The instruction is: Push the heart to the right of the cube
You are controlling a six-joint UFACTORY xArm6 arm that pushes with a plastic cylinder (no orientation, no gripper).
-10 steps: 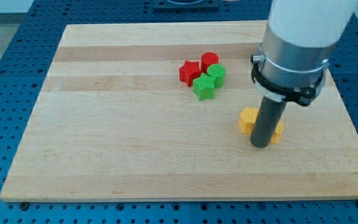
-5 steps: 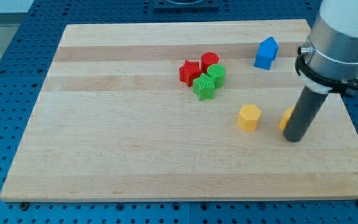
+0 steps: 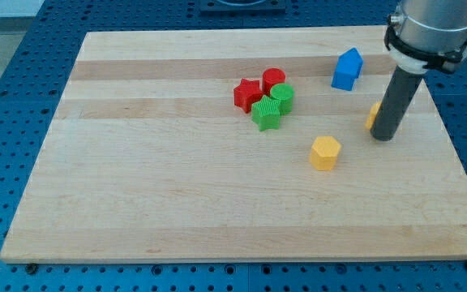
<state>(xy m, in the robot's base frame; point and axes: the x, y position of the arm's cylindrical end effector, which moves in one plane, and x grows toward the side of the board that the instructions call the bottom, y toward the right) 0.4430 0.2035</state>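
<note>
My tip (image 3: 383, 136) rests on the wooden board (image 3: 177, 203) at the view's right. A small yellow block (image 3: 373, 116) touches the rod's left side and is mostly hidden by it, so I cannot make out its shape. A blue cube-like block (image 3: 347, 69) stands above and to the left of it, apart from it. A yellow hexagon block (image 3: 325, 152) lies to the lower left of my tip, clear of it.
A tight cluster sits at the board's upper middle: a red star (image 3: 247, 93), a red cylinder (image 3: 273, 79), a green cylinder (image 3: 282, 96) and a green star (image 3: 266, 113). The board's right edge (image 3: 452, 154) is close to my tip.
My rod moved right, then toward the view's top. The small yellow block went with it, away from the yellow hexagon and closer to the blue block.
</note>
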